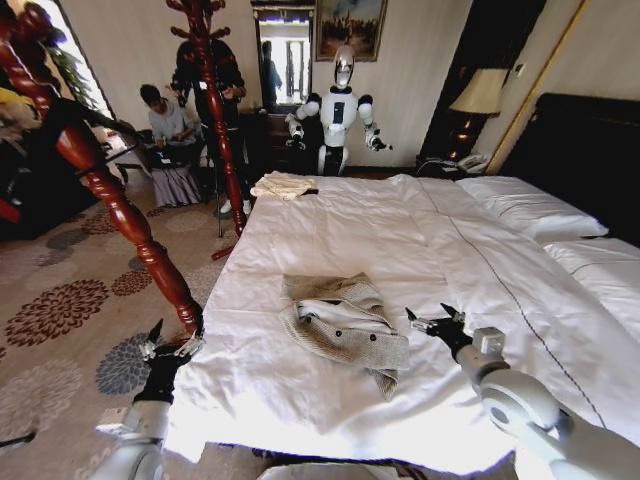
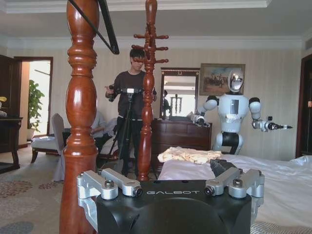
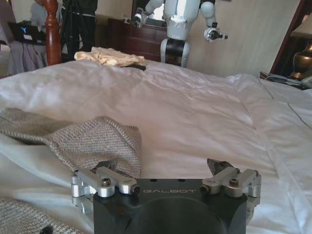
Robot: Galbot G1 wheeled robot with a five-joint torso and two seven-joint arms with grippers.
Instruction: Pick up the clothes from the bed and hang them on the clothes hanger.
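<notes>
At the lower right of the head view the right tool (image 1: 433, 320) hovers with its fingers spread, just beside the right edge of the clothes (image 1: 345, 325), a crumpled grey-beige jacket lying low and centre on the bed (image 1: 440, 250). The step in hand looks like the pick-up: I would judge it best to come down on a raised fold near the collar or shoulder, not a flat patch, so the fingers take the jacket alone and not the white duvet beneath, and so the garment hangs in a way that suits hanging later. In the right wrist view the tweed bunches just ahead of the spread fingers. At the lower left the left tool (image 1: 168, 343), also spread, waits off the bed's corner, close to a turned wooden post (image 1: 120, 205). The clothes hanger (image 2: 100, 27), slim and black, shows at the top of the left wrist view beside that post. Farther up the bed lies a cream folded garment (image 1: 283, 184); beyond stand a second robot (image 1: 340, 115), a dresser with mirror, and a lamp at upper right.
</notes>
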